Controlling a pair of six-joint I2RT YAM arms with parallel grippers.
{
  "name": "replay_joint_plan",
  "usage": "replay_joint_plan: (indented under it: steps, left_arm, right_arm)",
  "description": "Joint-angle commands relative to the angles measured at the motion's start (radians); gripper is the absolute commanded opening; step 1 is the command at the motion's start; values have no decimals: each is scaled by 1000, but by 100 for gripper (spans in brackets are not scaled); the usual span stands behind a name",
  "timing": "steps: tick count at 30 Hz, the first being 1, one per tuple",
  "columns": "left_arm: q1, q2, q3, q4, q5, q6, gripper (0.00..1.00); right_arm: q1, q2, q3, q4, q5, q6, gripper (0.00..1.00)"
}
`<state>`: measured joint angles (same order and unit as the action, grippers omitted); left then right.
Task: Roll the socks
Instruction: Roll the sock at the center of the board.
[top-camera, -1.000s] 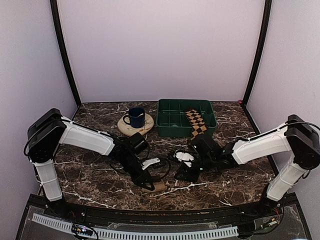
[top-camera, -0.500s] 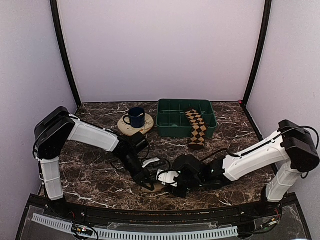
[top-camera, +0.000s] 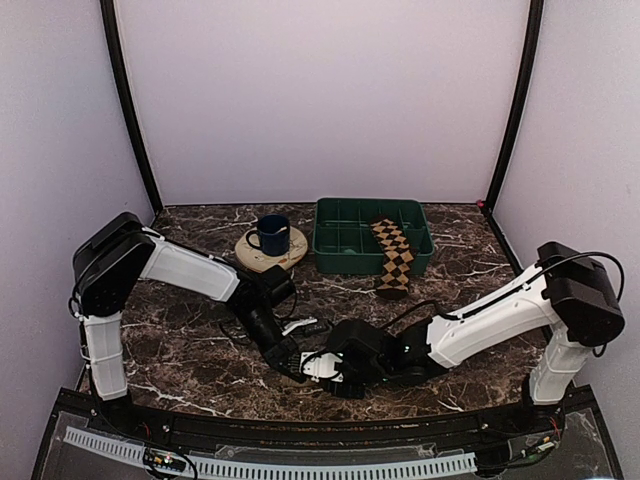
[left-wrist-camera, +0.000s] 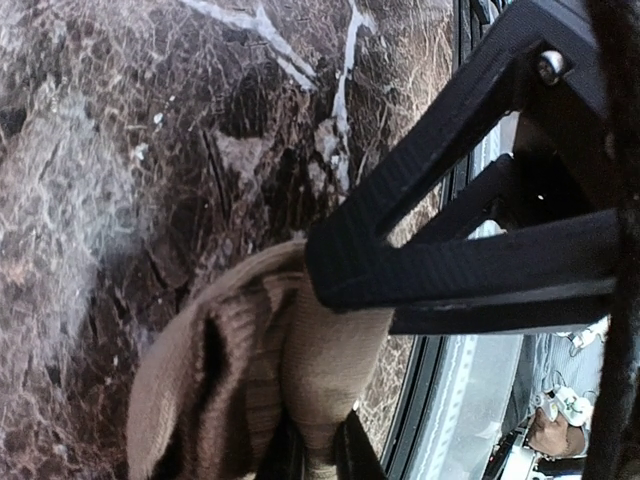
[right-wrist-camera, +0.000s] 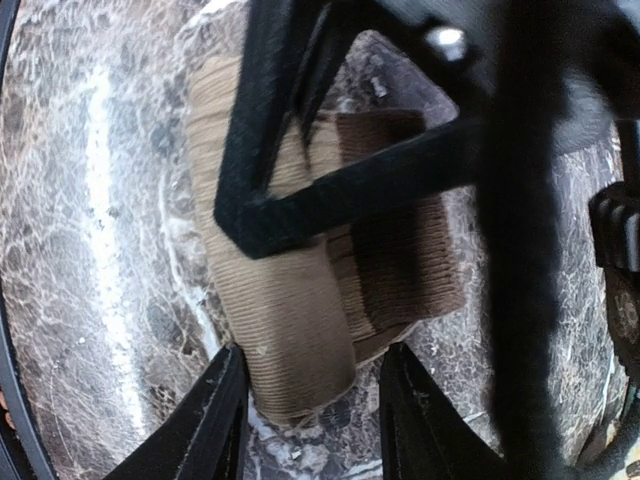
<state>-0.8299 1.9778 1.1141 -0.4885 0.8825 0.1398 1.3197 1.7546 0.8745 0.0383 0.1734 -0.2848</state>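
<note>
The tan sock (right-wrist-camera: 290, 330) lies as a rolled bundle on the marble near the front edge; it also shows in the left wrist view (left-wrist-camera: 240, 370). My left gripper (left-wrist-camera: 318, 455) is shut on a fold of it. My right gripper (right-wrist-camera: 312, 400) is open, one finger on each side of the roll's end, not squeezing it. In the top view the left gripper (top-camera: 290, 362) and the right gripper (top-camera: 322, 366) meet over the sock and hide it. The argyle sock (top-camera: 393, 255) hangs over the front wall of the green tray (top-camera: 345, 245).
A blue mug (top-camera: 270, 235) stands on a round wooden coaster (top-camera: 262, 258) left of the tray. The table's front edge (top-camera: 300, 412) is just beyond the two grippers. Each gripper's black fingers cross the other's wrist view.
My right arm has swung left across the table, from below the tray to the tan sock at the left gripper. The left gripper has stayed on the sock.
</note>
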Motion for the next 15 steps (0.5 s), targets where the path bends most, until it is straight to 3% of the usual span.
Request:
replay_joint_plan:
  steps: [1,15]
  left_arm:
    - [6,29,6,-78,-7,32,0]
    - [17,57,26,-111,22,55,0]
  right_arm:
    - [15,22,34,-9,7,-38,40]
    - [22,68,68,-29,-12,-91,31]
